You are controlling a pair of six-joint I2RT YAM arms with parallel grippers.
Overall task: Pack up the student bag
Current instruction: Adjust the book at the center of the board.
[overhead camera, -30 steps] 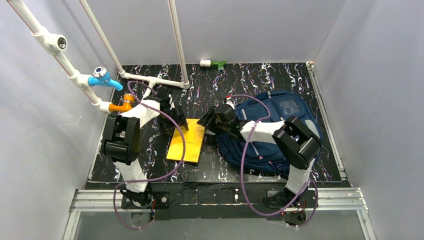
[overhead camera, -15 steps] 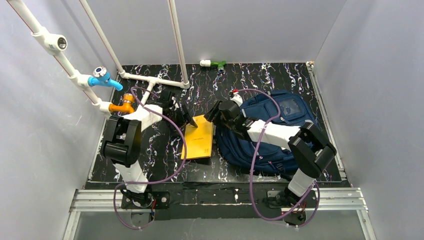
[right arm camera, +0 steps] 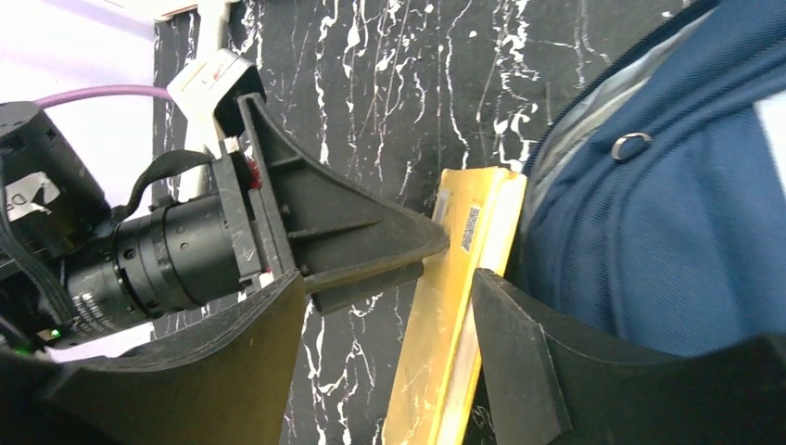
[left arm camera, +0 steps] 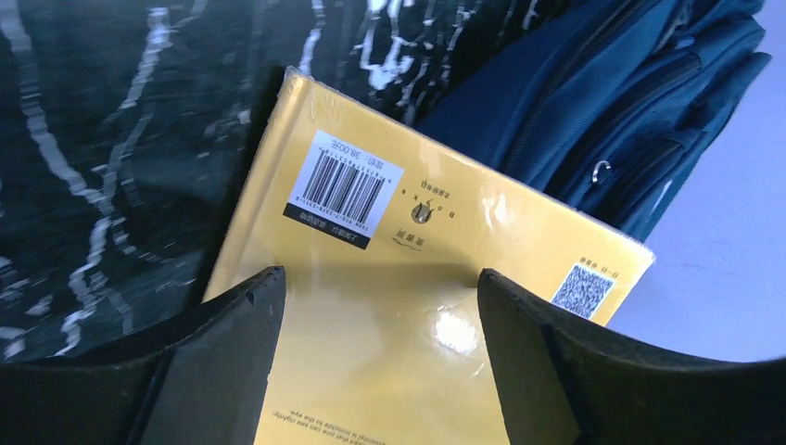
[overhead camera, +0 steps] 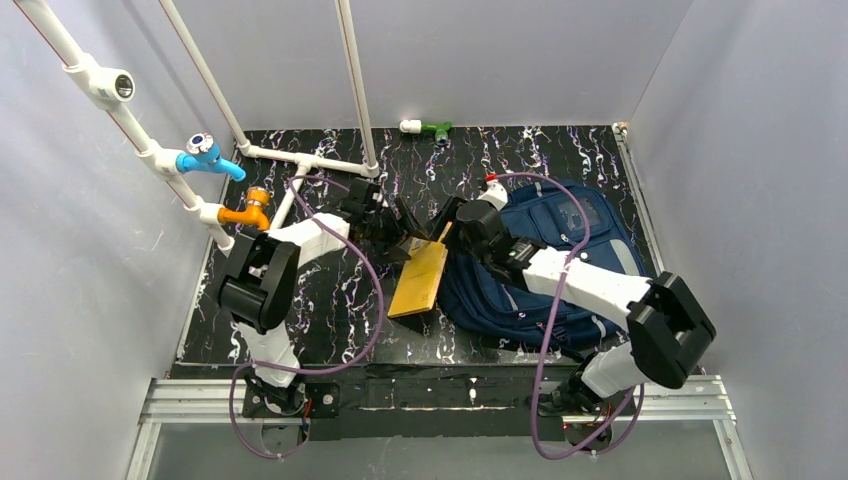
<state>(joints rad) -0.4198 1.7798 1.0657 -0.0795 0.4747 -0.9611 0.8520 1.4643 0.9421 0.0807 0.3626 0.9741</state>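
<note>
Left claw [left arm camera: 375, 278]: jaws apart, nothing clamped between them. Both fingertips [left arm camera: 250, 306] sit at the back cover of a yellow book [left arm camera: 417, 241], just below its barcode. Contact looks likely but cannot be confirmed.

Right claw [right arm camera: 387, 276]: jaws also apart. The book's thin edge passes between them, close to the finger on the backpack side, with a clear gap on the other side.

The book stands tilted up on one edge on the black marbled table [overhead camera: 520, 160], its far end between the two claws.

The backpack [overhead camera: 600, 238] lies flat on the right half of the table, just beside the book. Whether its left side touches the book cannot be told. The right arm reaches across it.

A small green and white item [overhead camera: 427, 127] lies at the table's far edge, well apart from the rest.
</note>
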